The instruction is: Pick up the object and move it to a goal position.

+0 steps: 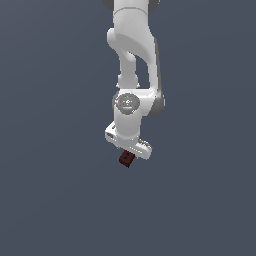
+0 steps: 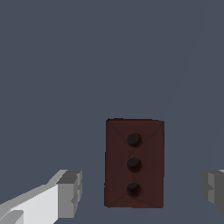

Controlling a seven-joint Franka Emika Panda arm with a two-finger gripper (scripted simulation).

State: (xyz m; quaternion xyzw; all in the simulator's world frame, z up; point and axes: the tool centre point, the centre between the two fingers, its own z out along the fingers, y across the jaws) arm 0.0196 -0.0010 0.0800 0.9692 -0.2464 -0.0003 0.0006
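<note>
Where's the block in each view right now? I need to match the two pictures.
Exterior view: the block sits just below the white end effector, near the picture's centre.
Wrist view: the block lies between the two grey fingers, touching neither; three dark dots show.
Shared landmark: the end effector.

The object [image 2: 134, 163] is a small rectangular block of dark reddish-brown colour. In the wrist view its upper face shows three dark round dots in one row along the long axis, and faint diagonal lines run from the corners. In the exterior view the block [image 1: 126, 159] appears tilted, directly under the white arm, partly hidden by it.
</note>
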